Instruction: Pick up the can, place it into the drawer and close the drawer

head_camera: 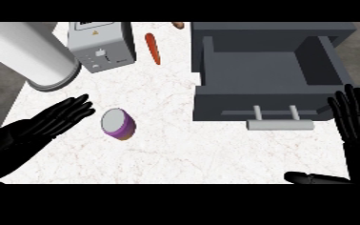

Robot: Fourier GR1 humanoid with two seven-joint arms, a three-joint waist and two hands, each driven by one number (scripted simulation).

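Purple can [118, 123] upright on white counter [175, 148], just right of left hand [49, 121], fingers straight, holding nothing. Grey drawer [264, 83] pulled open. Right hand [346, 117] open at right edge.

Label on toaster [103, 45] top, print illegible.

- Our left hand [49, 121]: matte black throughout, with slender segmented fingers.
- Our right hand [346, 112]: same black finish, with a rounded black thumb.
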